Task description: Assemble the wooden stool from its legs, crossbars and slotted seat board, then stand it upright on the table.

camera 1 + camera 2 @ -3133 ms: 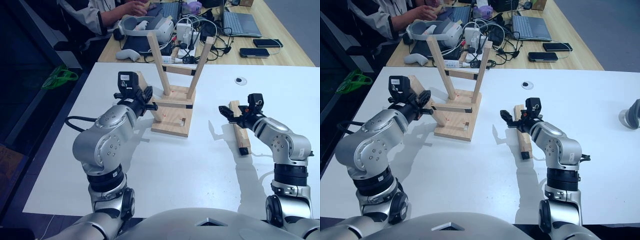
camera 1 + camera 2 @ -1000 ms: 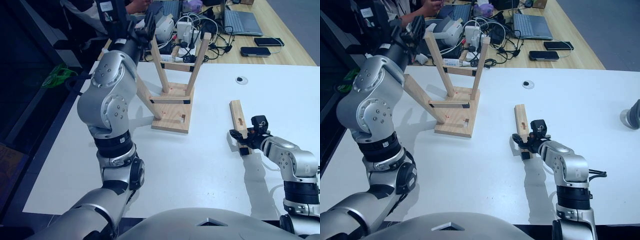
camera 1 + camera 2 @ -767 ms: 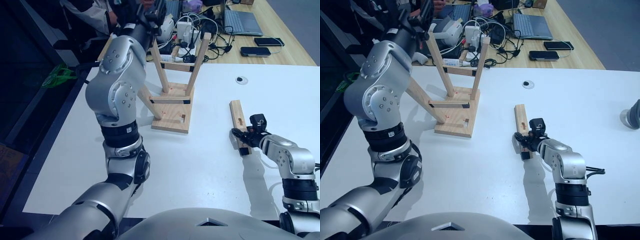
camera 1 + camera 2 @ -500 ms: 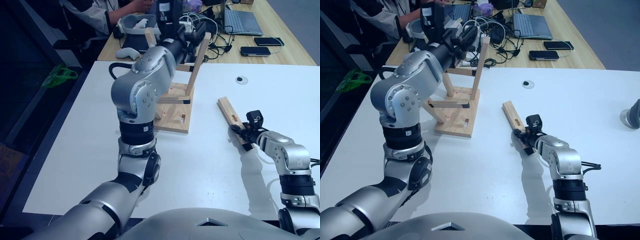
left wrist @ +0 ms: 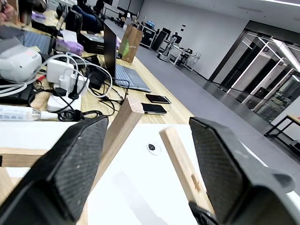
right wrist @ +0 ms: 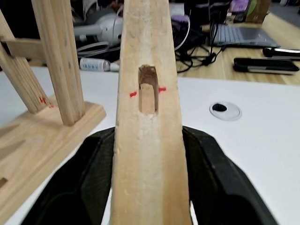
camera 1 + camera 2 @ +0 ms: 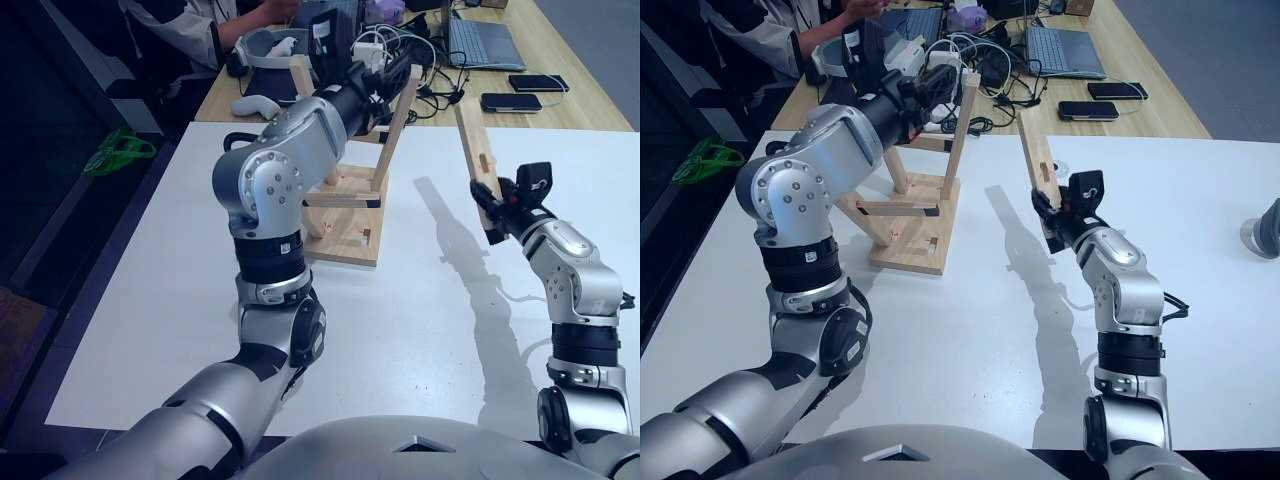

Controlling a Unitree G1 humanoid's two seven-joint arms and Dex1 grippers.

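Wooden leg (image 7: 1035, 170) clamped in right tool (image 7: 1053, 224) | left tool (image 7: 383, 82) apart beside stool leg (image 7: 398, 125)

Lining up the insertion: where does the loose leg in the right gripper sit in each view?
Left eye view: loose leg right of centre, tilted up from the right gripper.
Right eye view: mid-picture, right of the half-built stool.
Left wrist view: framed between the left gripper fingers.
Right wrist view: close up, slot facing camera.
Shared landmark: the half-built stool.
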